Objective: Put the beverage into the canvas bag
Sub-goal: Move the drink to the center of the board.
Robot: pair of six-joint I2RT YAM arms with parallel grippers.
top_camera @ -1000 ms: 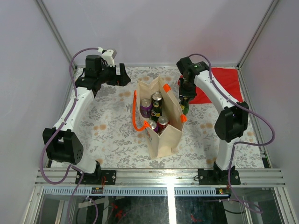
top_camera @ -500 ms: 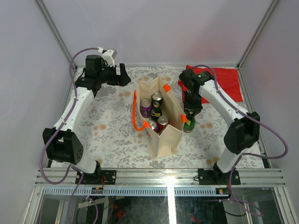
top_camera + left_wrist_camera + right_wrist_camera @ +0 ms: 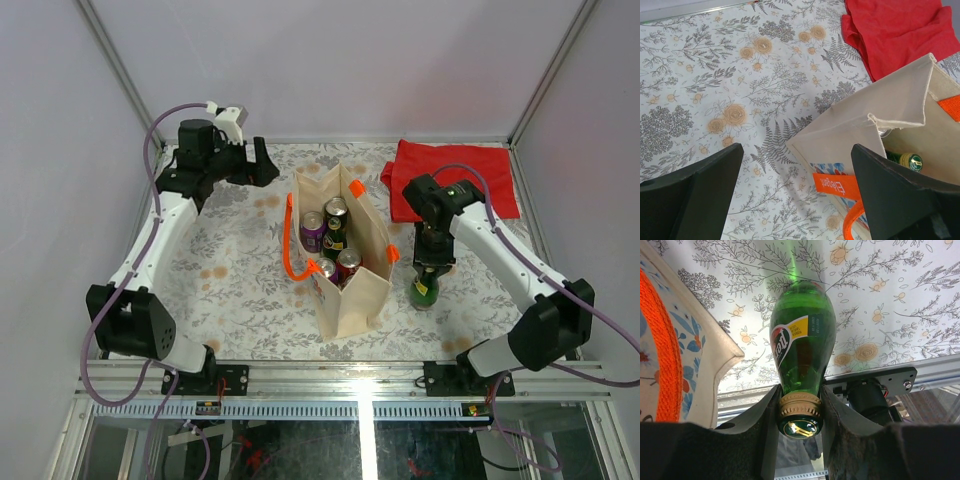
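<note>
The beige canvas bag [image 3: 345, 265] with orange handles stands open mid-table and holds several cans. My right gripper [image 3: 428, 262] is shut on the neck of a green glass bottle [image 3: 424, 290], just right of the bag. In the right wrist view the bottle [image 3: 801, 352] hangs between my fingers by its gold cap, beside the bag's floral side [image 3: 677, 355]. My left gripper [image 3: 262, 163] is open and empty at the back left; its view shows the bag's far corner [image 3: 890, 110] and a bottle cap [image 3: 912, 161] inside.
A flat red cloth [image 3: 455, 178] lies at the back right, also in the left wrist view [image 3: 900, 30]. The floral tablecloth [image 3: 230, 270] covers the table. The metal front rail [image 3: 340, 380] runs along the near edge.
My right arm has carried the green bottle from the back, beside the bag's far right side, forward and right. The left arm barely moved.
</note>
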